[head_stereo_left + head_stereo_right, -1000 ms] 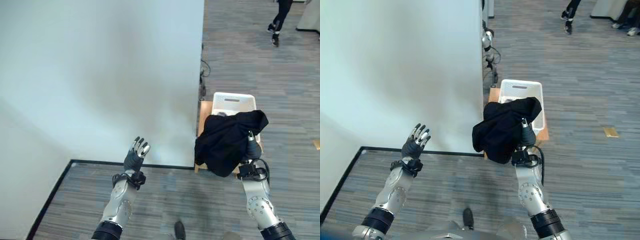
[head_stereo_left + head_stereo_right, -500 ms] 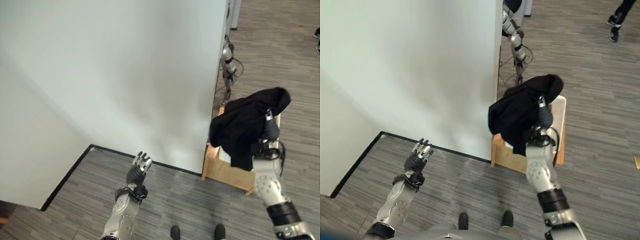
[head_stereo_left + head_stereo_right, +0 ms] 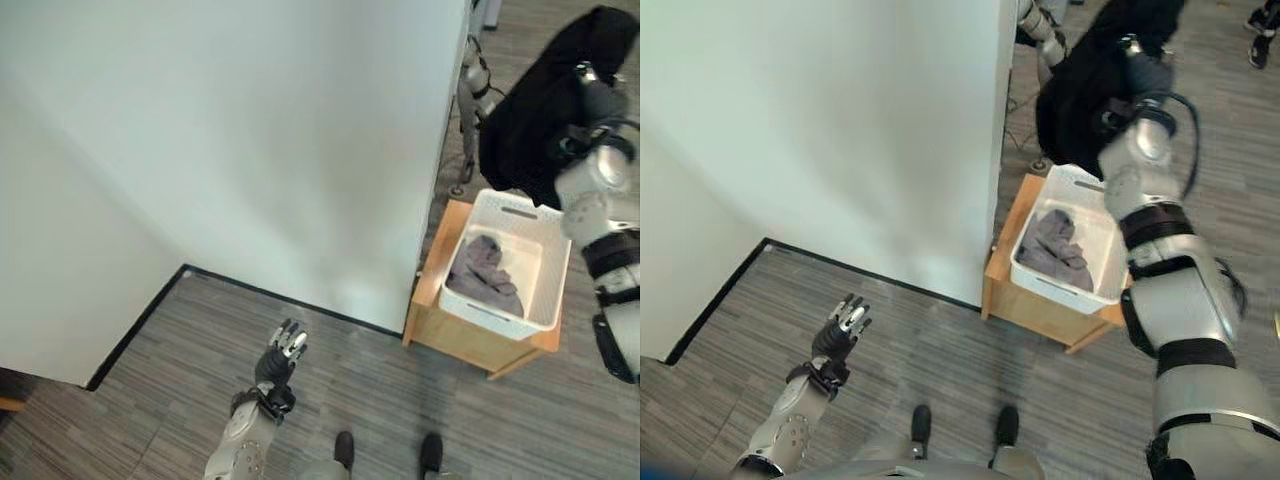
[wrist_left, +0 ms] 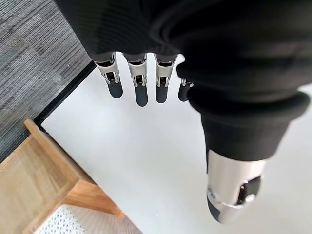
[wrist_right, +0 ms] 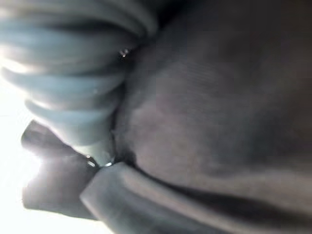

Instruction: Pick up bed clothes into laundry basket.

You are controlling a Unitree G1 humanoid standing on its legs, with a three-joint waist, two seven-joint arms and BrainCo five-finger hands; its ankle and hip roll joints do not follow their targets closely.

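At the lower left of the left eye view, the left hand is raised over the striped grey floor with fingers straight and spread, holding nothing. A large white wall takes up the upper left. Right of it, a white laundry basket sits on a low wooden stand with a grey garment inside. At upper right, the right hand grips a black garment hanging just above the basket's far edge.
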